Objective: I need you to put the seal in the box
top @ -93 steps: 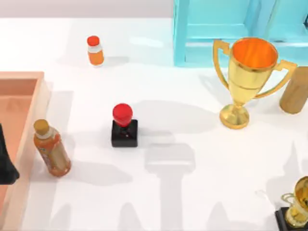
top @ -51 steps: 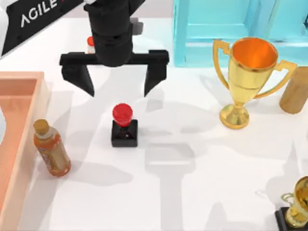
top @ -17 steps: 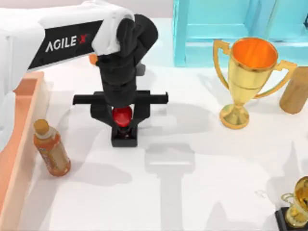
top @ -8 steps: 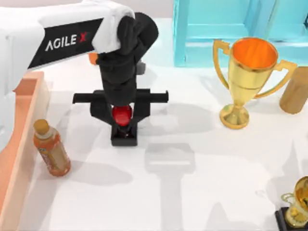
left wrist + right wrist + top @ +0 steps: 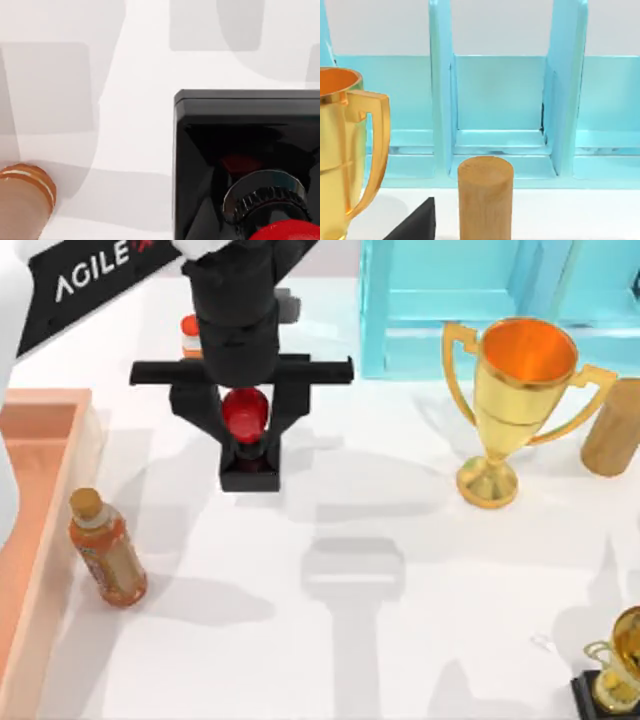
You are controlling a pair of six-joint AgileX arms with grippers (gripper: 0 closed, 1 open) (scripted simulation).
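Your left tool (image 5: 245,430) is clamped on the seal (image 5: 247,440), held just above the table toward its far edge, left of centre. The grasp is done; carrying it to the box (image 5: 40,540) at the left edge and releasing remain. The box is cut off there, its floor mostly unseen.

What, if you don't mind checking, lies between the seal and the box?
In the top view, bare white table lies between the seal, held by the left gripper, and the box; the amber bottle stands nearer.
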